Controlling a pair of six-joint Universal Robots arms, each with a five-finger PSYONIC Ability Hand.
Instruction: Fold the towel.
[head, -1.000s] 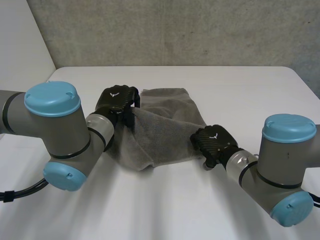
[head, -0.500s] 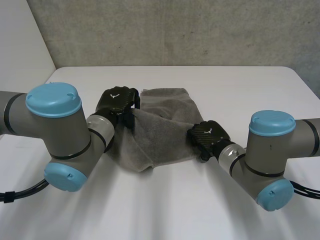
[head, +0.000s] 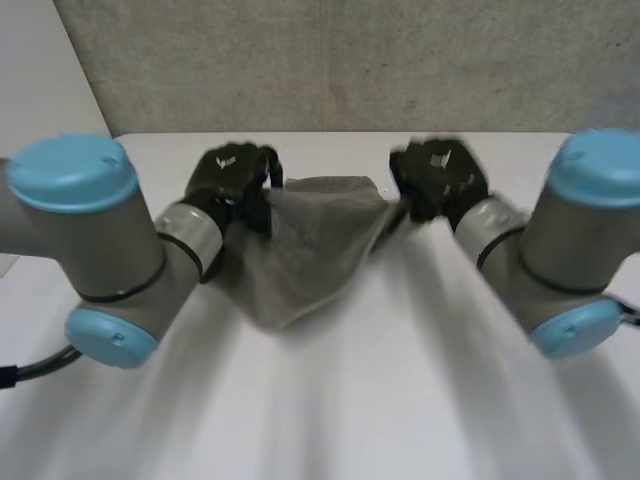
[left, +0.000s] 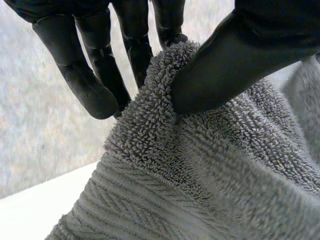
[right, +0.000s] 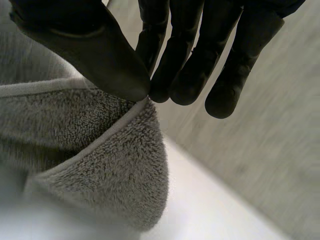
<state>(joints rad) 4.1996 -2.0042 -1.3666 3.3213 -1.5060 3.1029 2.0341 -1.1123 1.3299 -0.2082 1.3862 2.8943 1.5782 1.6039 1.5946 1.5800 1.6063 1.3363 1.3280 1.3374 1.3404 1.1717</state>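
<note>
Towel (head: 305, 250) corners hidden inside left hand (left: 225, 70) and right hand (right: 85, 50) pinches; cloth cut off at wrist-view edges, back layer perhaps doubled, unseen

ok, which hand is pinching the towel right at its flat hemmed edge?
The right hand: the towel's flat hem runs into its pinch. The left hand pinches a bunched fold of looped pile.

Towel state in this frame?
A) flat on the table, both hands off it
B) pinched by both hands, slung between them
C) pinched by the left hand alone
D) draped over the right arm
B: the left hand presses the towel between thumb and fingers, the right hand pinches a hemmed corner the same way, and the head view shows the cloth hanging between the two.
</note>
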